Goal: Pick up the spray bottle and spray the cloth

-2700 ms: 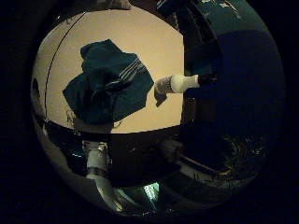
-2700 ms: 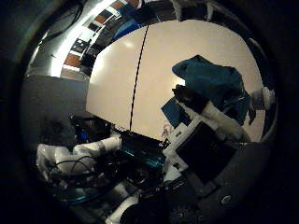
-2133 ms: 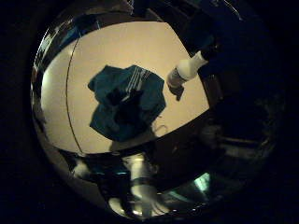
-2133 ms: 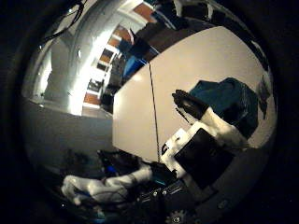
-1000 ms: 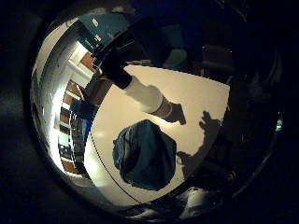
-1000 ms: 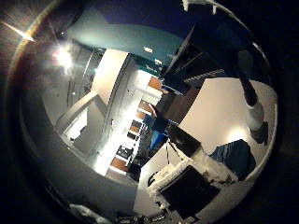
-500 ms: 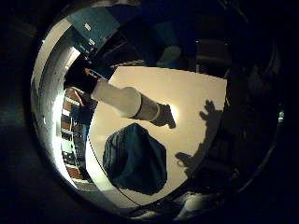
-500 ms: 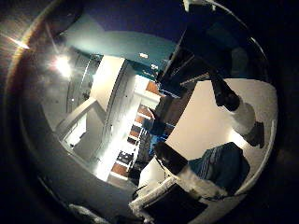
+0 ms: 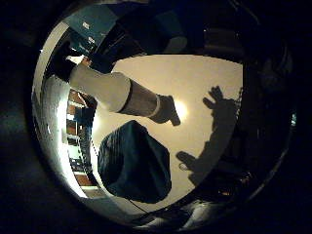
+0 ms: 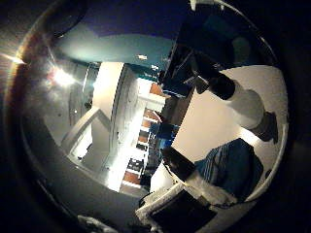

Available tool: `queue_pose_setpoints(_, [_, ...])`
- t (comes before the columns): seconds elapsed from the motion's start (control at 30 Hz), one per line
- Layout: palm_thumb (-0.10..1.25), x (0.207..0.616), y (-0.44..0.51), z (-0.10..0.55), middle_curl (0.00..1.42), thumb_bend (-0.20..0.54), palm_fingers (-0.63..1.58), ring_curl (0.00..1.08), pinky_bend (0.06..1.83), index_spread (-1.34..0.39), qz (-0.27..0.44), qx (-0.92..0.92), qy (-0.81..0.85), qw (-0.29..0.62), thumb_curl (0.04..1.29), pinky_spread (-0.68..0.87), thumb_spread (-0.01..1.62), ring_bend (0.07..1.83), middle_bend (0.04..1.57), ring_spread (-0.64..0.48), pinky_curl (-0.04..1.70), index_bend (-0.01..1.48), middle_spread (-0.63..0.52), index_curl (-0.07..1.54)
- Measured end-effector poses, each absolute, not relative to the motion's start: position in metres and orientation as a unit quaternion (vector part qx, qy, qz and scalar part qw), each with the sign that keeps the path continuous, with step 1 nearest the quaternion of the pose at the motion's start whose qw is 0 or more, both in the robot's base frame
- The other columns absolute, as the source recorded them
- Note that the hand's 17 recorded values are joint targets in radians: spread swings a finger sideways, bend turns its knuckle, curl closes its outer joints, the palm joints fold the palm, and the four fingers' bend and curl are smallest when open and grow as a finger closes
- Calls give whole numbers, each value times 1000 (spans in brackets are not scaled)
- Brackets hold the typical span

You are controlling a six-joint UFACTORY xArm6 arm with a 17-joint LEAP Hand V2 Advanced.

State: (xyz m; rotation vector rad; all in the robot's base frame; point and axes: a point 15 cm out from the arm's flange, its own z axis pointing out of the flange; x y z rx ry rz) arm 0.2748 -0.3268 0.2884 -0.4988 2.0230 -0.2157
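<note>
Hand showing only as white and black parts low in the thumb-side view, reaching in toward the cloth; cannot tell whether curled or straight, and holding nothing that shows. Shadow of spread fingers cast on the bench suggests a relaxed pose, though only as a judgement. Palm turned toward the spray bottle, looming large in the little-finger-side view and therefore close, probably lined up for a grasp around the white body. Bottle standing on its dark base in the open middle of the bench, free on every side, so easy to wrap. Blue cloth lying bunched just beside the bottle, nearer one bench edge, near enough for a spray without much carrying. Pick-up not yet made. Main risk: knocking the upright bottle over during closing.
</note>
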Motion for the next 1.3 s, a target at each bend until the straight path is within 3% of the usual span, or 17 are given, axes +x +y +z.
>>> queue_pose_setpoints(0.6, [622, 299, -333, 247, 340, -24, 19, 276, 701, -106, -63, -212, 851, 477, 345, 444, 1052, 401, 219, 304, 105, 155, 271, 276])
queue_pose_setpoints(1.3, [616, 332, -332, 242, 348, -24, 55, 287, 741, -69, -54, -224, 844, 484, 350, 477, 1055, 481, 283, 331, 85, 160, 298, 270])
